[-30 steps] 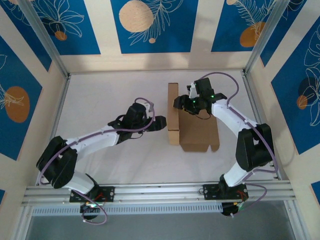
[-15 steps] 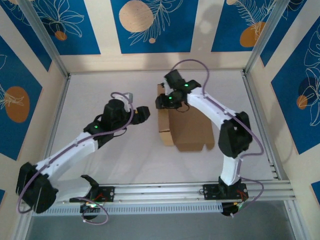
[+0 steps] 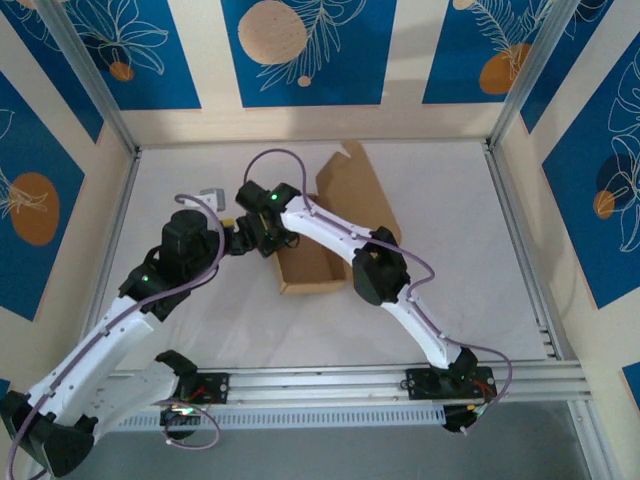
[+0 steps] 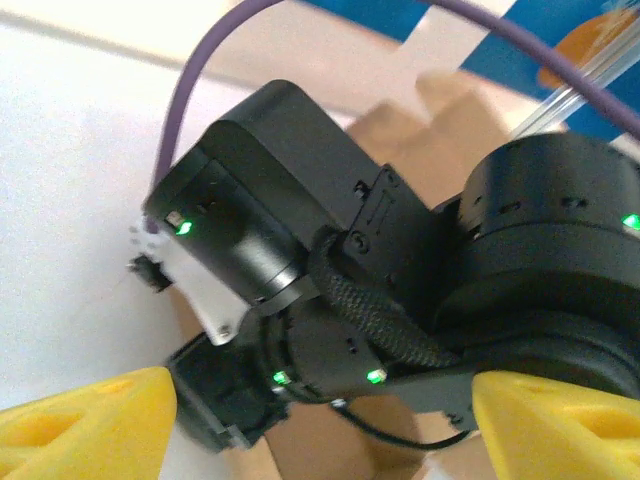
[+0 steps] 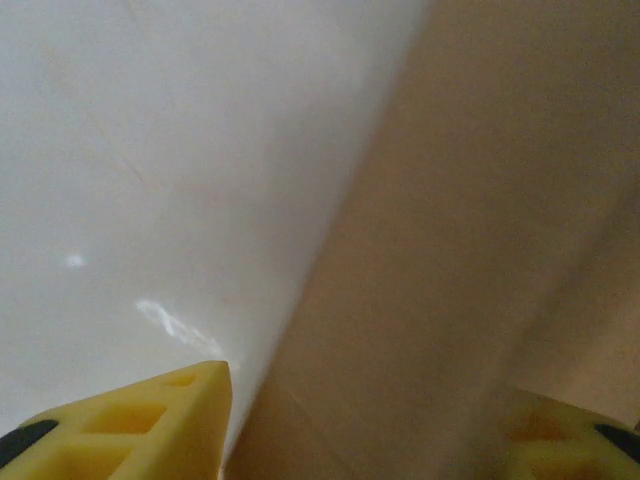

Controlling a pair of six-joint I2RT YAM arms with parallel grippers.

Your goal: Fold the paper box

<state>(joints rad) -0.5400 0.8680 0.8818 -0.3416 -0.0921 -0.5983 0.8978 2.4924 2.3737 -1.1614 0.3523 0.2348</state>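
Note:
The paper box (image 3: 312,262) is plain brown cardboard, lying left of the table's middle with one large flap (image 3: 355,190) raised toward the back. My right gripper (image 3: 266,236) is at the box's left end. In the right wrist view its yellow fingers (image 5: 150,420) stand apart, one over the white table and the other over the blurred cardboard (image 5: 480,250). My left gripper (image 3: 236,240) is just left of it, open. Between its wide-apart yellow fingers (image 4: 90,425) is the right arm's black wrist, with cardboard (image 4: 320,450) behind it.
A small grey metal bracket (image 3: 212,192) on the left arm holds its purple cable. Aluminium posts and patterned walls close in the back and sides. The rail (image 3: 320,382) with both arm bases runs along the near edge.
The box has slid left and turned, and its large flap has risen. The right gripper swept left with it, and the left arm drew back to the left.

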